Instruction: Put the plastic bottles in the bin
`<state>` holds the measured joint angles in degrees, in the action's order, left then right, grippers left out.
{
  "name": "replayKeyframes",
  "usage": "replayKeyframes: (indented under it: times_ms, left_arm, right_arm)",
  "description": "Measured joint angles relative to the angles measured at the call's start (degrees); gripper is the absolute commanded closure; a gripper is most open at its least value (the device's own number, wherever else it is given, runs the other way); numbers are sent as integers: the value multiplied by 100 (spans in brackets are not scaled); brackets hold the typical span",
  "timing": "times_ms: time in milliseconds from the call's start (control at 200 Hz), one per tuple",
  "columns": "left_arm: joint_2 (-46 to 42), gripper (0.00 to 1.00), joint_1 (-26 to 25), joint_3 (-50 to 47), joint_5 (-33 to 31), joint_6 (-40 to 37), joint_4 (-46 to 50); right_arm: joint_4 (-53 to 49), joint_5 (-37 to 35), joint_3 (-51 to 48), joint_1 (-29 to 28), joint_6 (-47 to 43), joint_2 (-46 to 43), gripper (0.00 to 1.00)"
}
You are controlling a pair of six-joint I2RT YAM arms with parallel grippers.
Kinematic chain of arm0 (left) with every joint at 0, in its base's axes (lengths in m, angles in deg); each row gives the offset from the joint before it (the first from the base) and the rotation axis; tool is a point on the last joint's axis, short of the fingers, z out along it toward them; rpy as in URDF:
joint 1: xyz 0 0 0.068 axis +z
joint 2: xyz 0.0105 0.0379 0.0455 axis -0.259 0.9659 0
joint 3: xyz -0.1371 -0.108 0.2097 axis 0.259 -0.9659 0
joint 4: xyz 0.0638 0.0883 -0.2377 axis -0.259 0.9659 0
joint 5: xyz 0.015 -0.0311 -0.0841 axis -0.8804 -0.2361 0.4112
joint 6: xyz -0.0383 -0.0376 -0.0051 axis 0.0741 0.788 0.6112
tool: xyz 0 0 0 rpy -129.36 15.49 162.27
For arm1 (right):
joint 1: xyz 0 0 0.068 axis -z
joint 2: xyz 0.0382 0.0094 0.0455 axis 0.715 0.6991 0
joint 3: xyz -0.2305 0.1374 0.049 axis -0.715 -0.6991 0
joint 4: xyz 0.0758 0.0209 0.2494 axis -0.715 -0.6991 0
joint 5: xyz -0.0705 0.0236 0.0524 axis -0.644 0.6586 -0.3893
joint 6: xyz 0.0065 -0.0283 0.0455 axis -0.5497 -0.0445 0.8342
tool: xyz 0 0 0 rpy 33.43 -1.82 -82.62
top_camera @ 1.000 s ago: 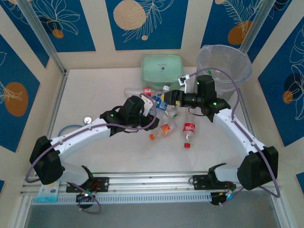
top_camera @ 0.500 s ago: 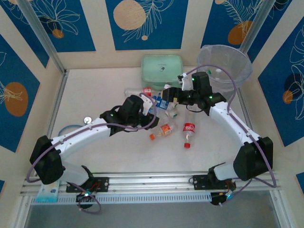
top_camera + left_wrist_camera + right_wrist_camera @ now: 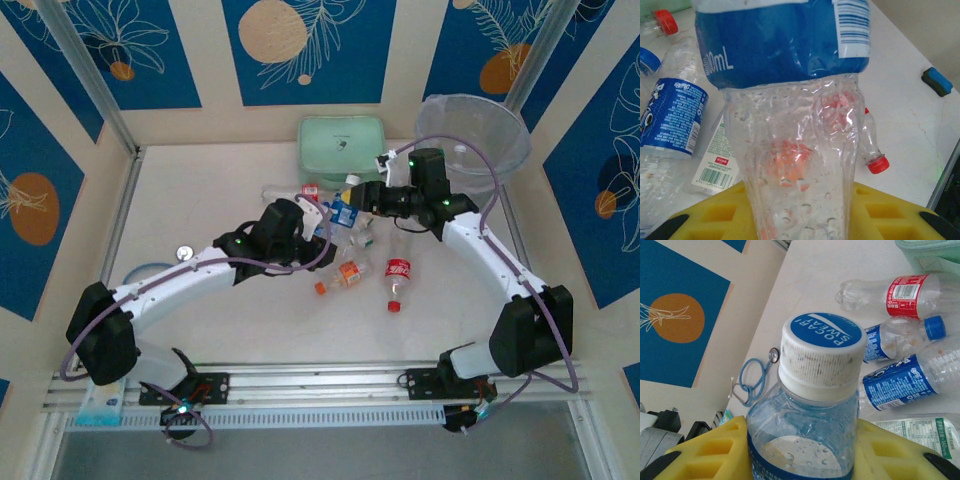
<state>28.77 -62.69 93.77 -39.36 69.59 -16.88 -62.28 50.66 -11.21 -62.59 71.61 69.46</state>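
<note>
Showing both arms holding one bottle beside the bottle heap. Top external view: taking the mint-green case (image 3: 342, 145) as landmark, the bin (image 3: 500, 165), a tall tapered translucent bucket, stands just right of the case, while the plastic bottles (image 3: 398, 272) lie strewn on the table (image 3: 200, 200) in front of the case. The left gripper (image 3: 322, 222) and right gripper (image 3: 350, 200) meet close together in front of the case, both closed on the same bottle. Left wrist view: the yellow pads (image 3: 880, 210) of the left gripper clamp a blue-label bottle (image 3: 790, 100) by its clear body, which is thin-walled, dented and beaded with droplets; loose bottles lie on the white table beneath it. Right wrist view: the right gripper's ridged yellow pads (image 3: 715, 450) pinch the same white-capped bottle (image 3: 815, 390) by its shoulder, under a knurled cap; a red-label bottle (image 3: 900, 290) lies just in front of the case's corner. Likely faults: the two wrists work so near each other that a swing toward the bin, right of the case, could knock them together; wet, slick, yielding plastic may slide or buckle between the soft pads; and a bottle carried low could strike the bin's high rim and drop outside.
</note>
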Motion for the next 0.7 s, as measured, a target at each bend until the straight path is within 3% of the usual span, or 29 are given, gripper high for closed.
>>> replayKeyframes:
  times_ms: [135, 250, 420, 565, 700]
  left_arm:
    - [-4, 19, 0, 0, 20, 70, -140]
    - [-48, 5, -2, -11, -4, 52, -188]
    - [-345, 0, 0, -203, -131, 109, -173]
    - [-509, 0, 4, -297, -153, 214, -175]
    - [-612, 0, 4, -540, -153, 393, -136]
  right_arm:
    - [-229, -20, 221, 50, -157, 0, 69]
    - [-645, -372, 778, 153, -468, -11, 71]
    - [-1285, -1392, 1838, 376, -1139, -219, 75]
    - [-1550, -2144, 2767, 979, -1591, -358, 100]
    - [-1628, -2706, 3541, 1812, -1808, -297, 100]
